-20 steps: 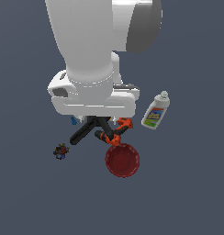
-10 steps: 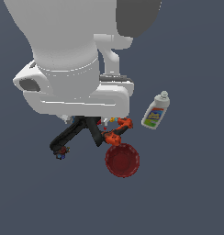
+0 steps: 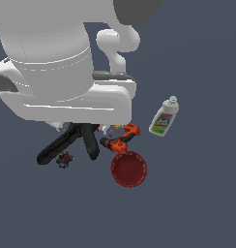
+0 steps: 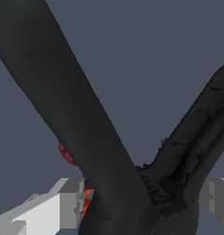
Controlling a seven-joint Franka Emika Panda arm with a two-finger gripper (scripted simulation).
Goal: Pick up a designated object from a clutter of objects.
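Clamp [image 3: 66, 143] first: it's the all-black V-shaped thing, and in the exterior view its two long arms poke out from under the big white robot arm [image 3: 66, 82], one running toward that view's left, the other shorter-looking one pointing down. The joint end is tucked up under the white body, so can't see it there. In the wrist view the clamp [image 4: 86, 128] fills nearly the whole picture, both arms spreading out from a joint low in the shot, with the gripper [image 4: 143, 206] sitting on either side of that joint. Its grey fingers [image 4: 70, 202] look pressed up against the black body, so I'd say they're grasping the clamp.

Just beside the clamp's lower arm is the orange-black drill [image 3: 121, 140], and the dark red bowl [image 3: 129, 169] sits right below the drill, touching or nearly so. Some tiny dark bits [image 3: 65, 158] lie near the clamp's left arm. The white labelled bottle [image 3: 164, 117] lies tilted, well apart on the exterior view's right.
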